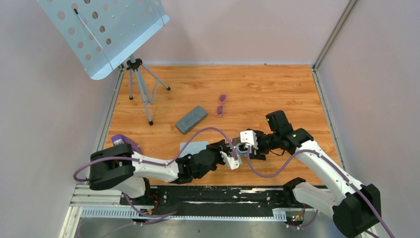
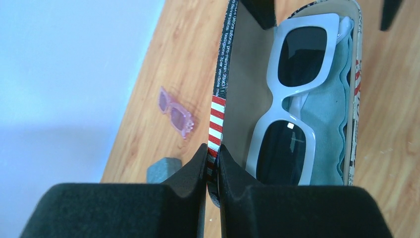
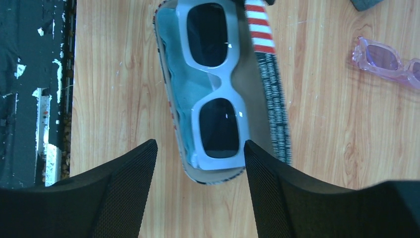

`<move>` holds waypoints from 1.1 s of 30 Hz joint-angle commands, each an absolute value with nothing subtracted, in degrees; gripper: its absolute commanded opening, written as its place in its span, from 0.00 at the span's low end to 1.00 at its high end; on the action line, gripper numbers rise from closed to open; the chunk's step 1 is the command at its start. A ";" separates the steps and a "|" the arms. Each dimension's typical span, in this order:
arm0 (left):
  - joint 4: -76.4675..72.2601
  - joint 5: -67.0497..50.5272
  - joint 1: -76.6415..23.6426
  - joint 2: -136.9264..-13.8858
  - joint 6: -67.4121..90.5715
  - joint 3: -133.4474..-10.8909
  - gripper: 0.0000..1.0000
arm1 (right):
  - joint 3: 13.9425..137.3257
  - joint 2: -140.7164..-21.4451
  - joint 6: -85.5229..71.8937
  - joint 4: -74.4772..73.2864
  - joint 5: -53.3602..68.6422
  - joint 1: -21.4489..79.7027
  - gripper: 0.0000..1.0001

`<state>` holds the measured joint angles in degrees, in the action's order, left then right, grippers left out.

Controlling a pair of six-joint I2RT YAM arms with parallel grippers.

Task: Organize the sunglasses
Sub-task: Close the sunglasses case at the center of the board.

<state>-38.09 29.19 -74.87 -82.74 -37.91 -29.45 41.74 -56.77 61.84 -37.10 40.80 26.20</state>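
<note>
Left hand point(image 2: 212, 152) is clamped on the lid edge of the open flag-patterned case point(image 2: 245, 74), which contains white-framed sunglasses point(image 2: 280, 96). Right hand point(image 3: 199, 146) stands open, one finger on either side of the case end, not touching. Purple-pink sunglasses point(image 1: 221, 105) lie on the bench point(image 1: 277, 84), outside that case, near the grey case point(image 1: 191, 119).

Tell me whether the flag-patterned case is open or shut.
Open: the case lid is raised, showing white sunglasses lying inside.

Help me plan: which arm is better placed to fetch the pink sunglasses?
Likely right. The right gripper is open and empty; the left gripper is shut on the flag case lid, propping it open. Pink sunglasses lie free.
</note>
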 commanded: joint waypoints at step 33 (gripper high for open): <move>-48.31 27.67 -77.17 -80.80 -39.90 -32.09 0.00 | 36.05 -55.29 64.09 -24.90 35.41 28.02 0.82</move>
